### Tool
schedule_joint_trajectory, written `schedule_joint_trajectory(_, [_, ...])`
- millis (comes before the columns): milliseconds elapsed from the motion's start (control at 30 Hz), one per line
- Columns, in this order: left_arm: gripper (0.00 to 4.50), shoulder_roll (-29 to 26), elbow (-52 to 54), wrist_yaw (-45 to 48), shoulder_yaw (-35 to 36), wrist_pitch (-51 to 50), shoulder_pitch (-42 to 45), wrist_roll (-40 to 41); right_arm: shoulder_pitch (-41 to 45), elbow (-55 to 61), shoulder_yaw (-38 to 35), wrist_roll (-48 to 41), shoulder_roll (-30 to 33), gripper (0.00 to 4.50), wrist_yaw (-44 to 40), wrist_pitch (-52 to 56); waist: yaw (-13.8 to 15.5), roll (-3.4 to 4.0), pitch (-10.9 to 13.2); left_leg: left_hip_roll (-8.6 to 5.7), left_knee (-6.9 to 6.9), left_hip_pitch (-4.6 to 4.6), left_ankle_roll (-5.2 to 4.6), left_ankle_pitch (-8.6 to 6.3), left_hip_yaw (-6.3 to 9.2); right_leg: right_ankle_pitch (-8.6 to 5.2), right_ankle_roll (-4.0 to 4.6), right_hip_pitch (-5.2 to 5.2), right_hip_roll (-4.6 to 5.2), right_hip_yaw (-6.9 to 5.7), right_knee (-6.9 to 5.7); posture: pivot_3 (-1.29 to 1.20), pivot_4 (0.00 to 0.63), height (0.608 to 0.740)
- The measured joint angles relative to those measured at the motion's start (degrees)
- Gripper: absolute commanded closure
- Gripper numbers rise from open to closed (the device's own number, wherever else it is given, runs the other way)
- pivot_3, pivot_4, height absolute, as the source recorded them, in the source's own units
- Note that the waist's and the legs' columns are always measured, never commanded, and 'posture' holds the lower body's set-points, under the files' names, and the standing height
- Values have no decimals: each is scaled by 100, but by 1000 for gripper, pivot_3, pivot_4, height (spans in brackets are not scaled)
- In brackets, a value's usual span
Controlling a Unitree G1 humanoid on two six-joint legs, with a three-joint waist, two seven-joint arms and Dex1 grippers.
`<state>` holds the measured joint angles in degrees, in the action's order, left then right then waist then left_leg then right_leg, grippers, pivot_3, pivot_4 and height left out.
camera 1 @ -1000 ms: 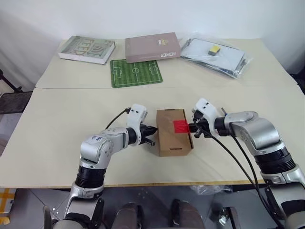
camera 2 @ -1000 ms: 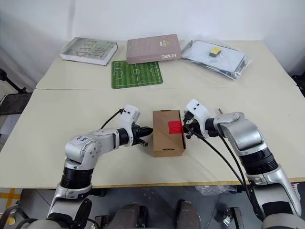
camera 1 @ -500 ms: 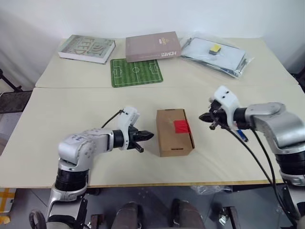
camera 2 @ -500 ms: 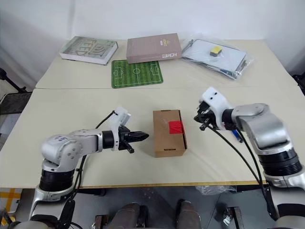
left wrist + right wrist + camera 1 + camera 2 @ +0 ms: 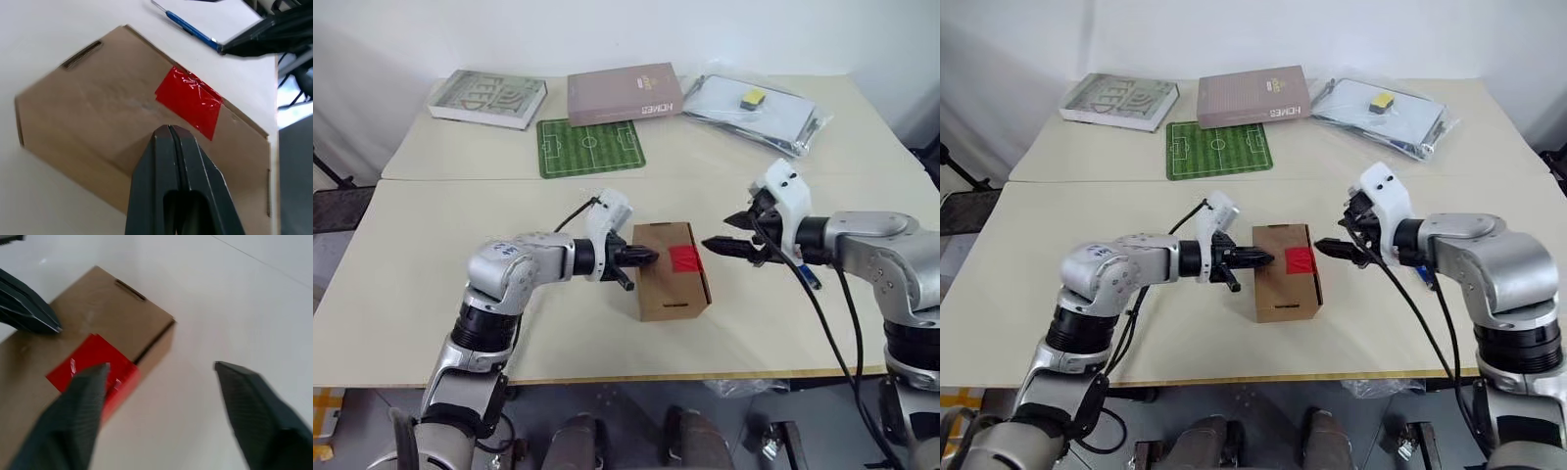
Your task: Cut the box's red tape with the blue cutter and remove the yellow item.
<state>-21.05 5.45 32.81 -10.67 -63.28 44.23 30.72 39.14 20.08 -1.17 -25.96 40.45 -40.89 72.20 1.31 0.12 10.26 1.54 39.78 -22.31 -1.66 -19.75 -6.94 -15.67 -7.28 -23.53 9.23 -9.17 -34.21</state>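
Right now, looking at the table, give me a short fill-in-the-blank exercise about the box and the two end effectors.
1. The tape on the box is ____ in colour.
2. The left end effector, over the box, has its fingers ____.
3. The right end effector, beside the box, has its fingers ____.
4. The blue cutter lies on the ____.

Missing words: red; shut; open; table

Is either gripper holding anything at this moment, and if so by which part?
Nothing is held. The left gripper is shut and empty above the box; the right gripper is open beside it. The blue cutter lies on the table.
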Motion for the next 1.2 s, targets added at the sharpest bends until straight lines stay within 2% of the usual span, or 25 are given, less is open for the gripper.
schedule_joint_trajectory(200, [4500,-254,-133,461,-405,607,89,-386,3,-502,155,165,-359,26,472,-214,-3,0,0,1,2,0,0,0,-12,0,0,1,0,1,-2,0,150,740])
schedule_joint_trajectory(567, [4500,-334,-10,607,-433,615,32,-530,-197,-764,249,262,-328,26,528,-824,-10,-1,-1,4,11,11,0,0,-9,0,0,9,-2,4,-11,0,150,740])
schedule_joint_trajectory(867, [4500,-329,113,581,-423,433,-4,-533,-245,-1117,641,390,178,26,133,-1660,26,-23,-15,3,22,15,0,0,-1,0,0,26,1,1,-15,0,150,740])
schedule_joint_trajectory(1000, [4500,-328,217,532,-385,366,-79,-533,-378,-1688,875,798,527,26,52,-1834,19,-42,-26,5,23,15,0,0,2,0,0,27,0,-1,-14,0,150,740])
schedule_joint_trajectory(1200, [4500,-263,276,510,-386,291,-101,-534,-401,-2045,1198,1095,530,26,-269,-2126,-33,-26,-22,13,18,17,0,0,5,-3,5,13,-10,11,-22,0,150,740])
